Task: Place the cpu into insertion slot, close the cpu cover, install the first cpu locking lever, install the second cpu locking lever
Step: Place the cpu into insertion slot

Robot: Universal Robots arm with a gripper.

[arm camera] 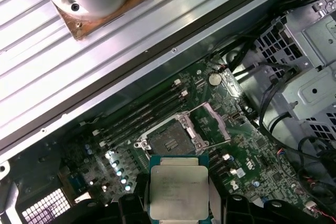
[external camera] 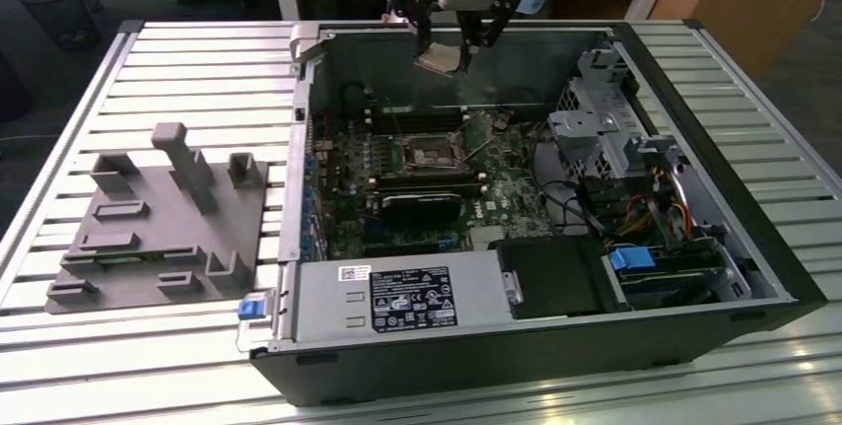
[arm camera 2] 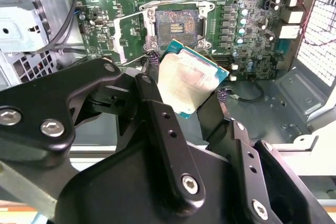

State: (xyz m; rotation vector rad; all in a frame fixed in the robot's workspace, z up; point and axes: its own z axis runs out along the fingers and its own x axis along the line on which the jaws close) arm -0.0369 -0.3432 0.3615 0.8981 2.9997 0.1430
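My gripper [external camera: 448,50] hangs over the far wall of the open computer case [external camera: 736,238], shut on the cpu [external camera: 441,60]. In both wrist views the cpu [arm camera 2: 189,80] [arm camera: 178,187] is a silver-faced square chip with a green edge, tilted and pinched between the two black fingers [arm camera 2: 157,108]. The insertion slot [external camera: 432,152] [arm camera 2: 176,24] [arm camera: 169,142] lies below on the green motherboard [external camera: 514,198], open with its dark centre bare. The cpu cover [arm camera 2: 128,38] [arm camera: 216,120] stands flipped up beside the slot. The cpu is well above the slot and apart from it.
A wider black block [external camera: 421,203] sits just in front of the slot. The metal drive cage [external camera: 598,119] with cables [external camera: 632,218] fills the case's right side, and the power supply [external camera: 394,297] its front. A grey fixture [external camera: 158,218] lies on the slatted table [external camera: 197,60] at the exterior view's left.
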